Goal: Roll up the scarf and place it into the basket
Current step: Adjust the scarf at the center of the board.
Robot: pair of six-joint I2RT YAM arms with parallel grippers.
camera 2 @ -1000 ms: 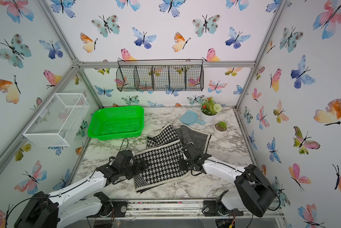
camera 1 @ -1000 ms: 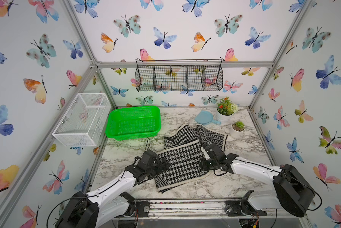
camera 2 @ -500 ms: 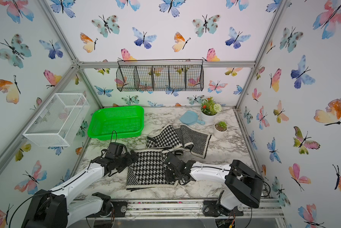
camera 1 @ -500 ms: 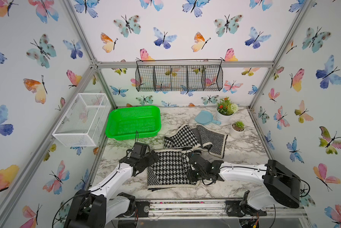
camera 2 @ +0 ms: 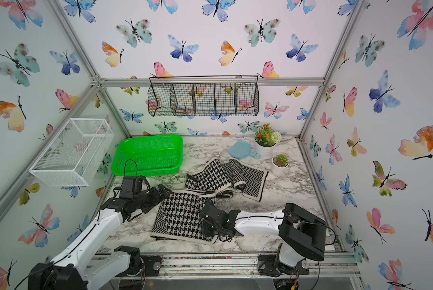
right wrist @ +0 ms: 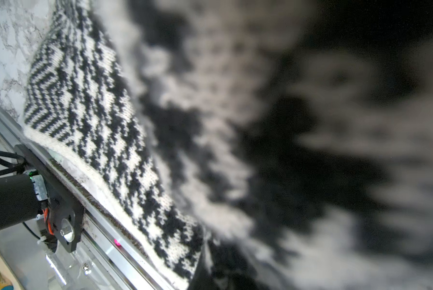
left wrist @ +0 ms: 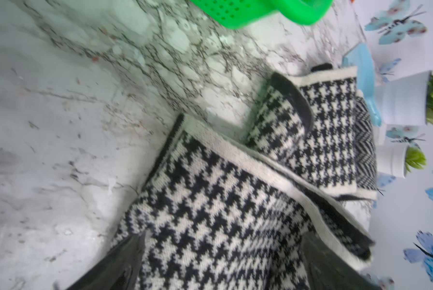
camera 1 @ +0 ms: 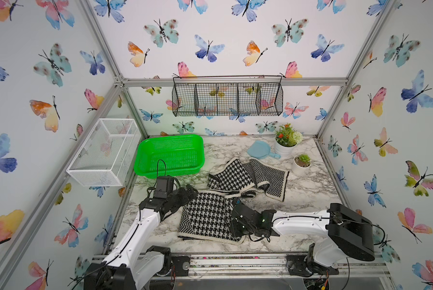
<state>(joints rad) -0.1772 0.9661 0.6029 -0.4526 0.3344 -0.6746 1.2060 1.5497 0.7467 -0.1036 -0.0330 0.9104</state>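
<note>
Black-and-white knit fills my nearest view: the scarf [camera 1: 207, 216] lies on the marble table [camera 1: 303, 226], its near end doubled over into a flat wad that sits between my two grippers. The right gripper [camera 1: 235, 221] is pressed together at that wad's edge. Its wrist camera shows mostly wool bunched right against the lens, so the tips are hidden, and I judge it is pinching the scarf's edge rather than resting on it. The left gripper [camera 1: 190, 192] is spread wide at the opposite corner, its fingers [left wrist: 120, 266] straddling the cloth without closing on it. Beyond both grippers the rest of the scarf trails away loose in a crumpled bend, houndstooth turning to zigzag at the far end. Further out past the left gripper stands the green basket [camera 1: 185, 172], with no scarf in it and well apart from the right gripper. I read this as the rolling step, barely begun: one fold made, most of the length unrolled. The next move, as I see it, calls for both grippers to take the wad's two sides evenly. They would then turn it over toward the loose stretch, edges lined up so the roll doesn't skew.
</note>
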